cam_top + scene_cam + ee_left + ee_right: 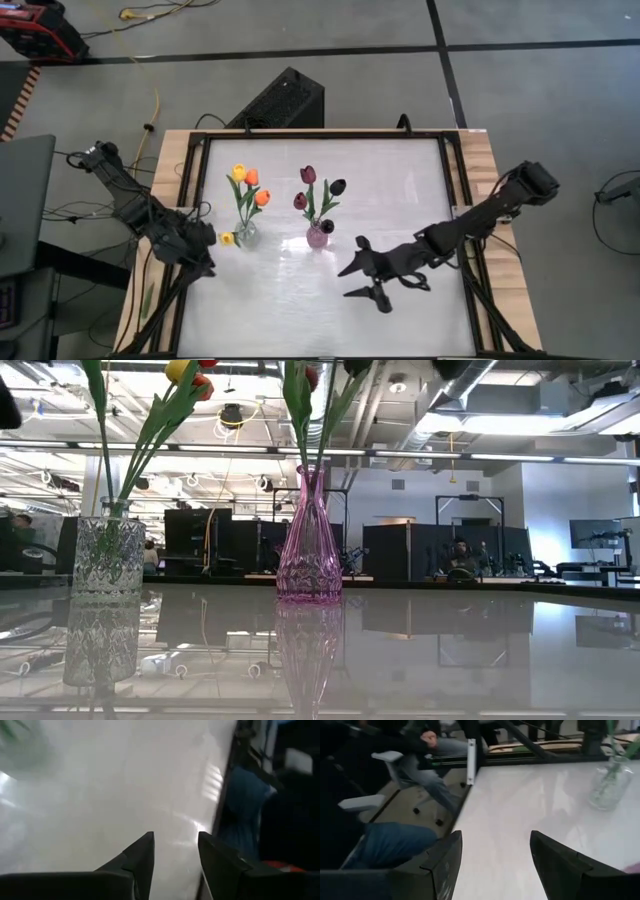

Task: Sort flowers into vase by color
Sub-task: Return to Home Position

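A clear cut-glass vase (245,233) holds yellow and orange tulips (250,180) by their stems. It also shows in the low view (105,560). A pink vase (318,237) holds several maroon tulips (308,176) and also shows in the low view (308,550). One more yellow head (227,238) sits low beside the clear vase; I cannot tell what it rests on. My left gripper (207,268) (175,836) is open and empty, just left of the clear vase. My right gripper (343,283) (495,834) is open and empty, near and to the right of the pink vase.
Both vases stand mid-table on the white top (400,190), which has a wooden frame (480,170). A black box (280,100) lies beyond the far edge. A seated person's legs (390,845) show past the table edge.
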You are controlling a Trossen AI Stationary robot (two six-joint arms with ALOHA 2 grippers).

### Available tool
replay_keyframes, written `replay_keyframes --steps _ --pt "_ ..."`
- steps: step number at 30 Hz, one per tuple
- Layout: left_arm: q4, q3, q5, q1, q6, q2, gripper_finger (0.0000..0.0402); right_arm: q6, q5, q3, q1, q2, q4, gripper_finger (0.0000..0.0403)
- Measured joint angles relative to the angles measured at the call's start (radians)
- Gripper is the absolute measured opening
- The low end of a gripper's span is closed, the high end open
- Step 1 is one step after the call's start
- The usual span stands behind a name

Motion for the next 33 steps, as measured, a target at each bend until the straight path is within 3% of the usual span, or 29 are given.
replay_keyframes --steps 6,11,17,28,33 --pt "0.052 0.001 0.036 0.000 0.090 0.030 0.0114 0.000 0.000 0.000 0.060 -0.016 -0.005 0.0260" --pt "0.051 0.001 0.030 0.004 0.191 0.091 0.0068 -0.003 0.000 0.000 0.088 -0.016 -0.008 0.0260" --pt "-0.168 0.001 0.000 0.079 0.156 0.077 0.0006 -0.018 0.001 0.000 0.077 -0.016 -0.013 0.0260" --pt "-0.240 0.001 -0.338 0.176 0.385 -0.180 0.0000 -0.107 0.056 0.000 0.007 -0.016 -0.015 0.0260" --pt "-0.247 0.001 -0.418 0.226 0.423 -0.274 0.0000 -0.118 0.056 0.000 -0.060 -0.030 -0.012 0.0260"
